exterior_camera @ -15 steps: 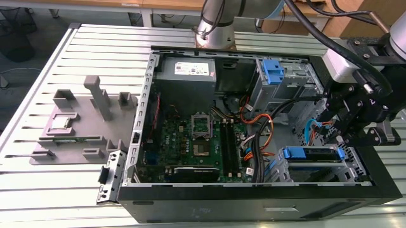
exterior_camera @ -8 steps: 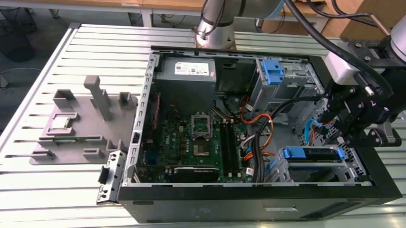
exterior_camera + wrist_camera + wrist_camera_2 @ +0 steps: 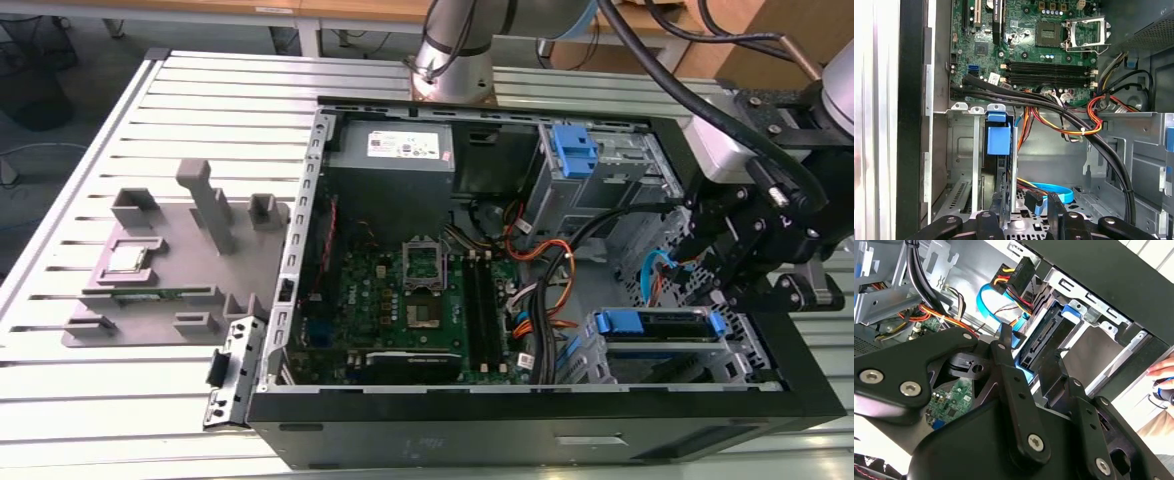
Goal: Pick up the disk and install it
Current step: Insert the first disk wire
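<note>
Jaws apart astride disk, in bay, cables adj.

Blue-railed disk; green motherboard (orange-red cables); black case.

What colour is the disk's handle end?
The disk's handle end is blue, best seen in the exterior view.

hand spread astride disk, metal bay
</note>
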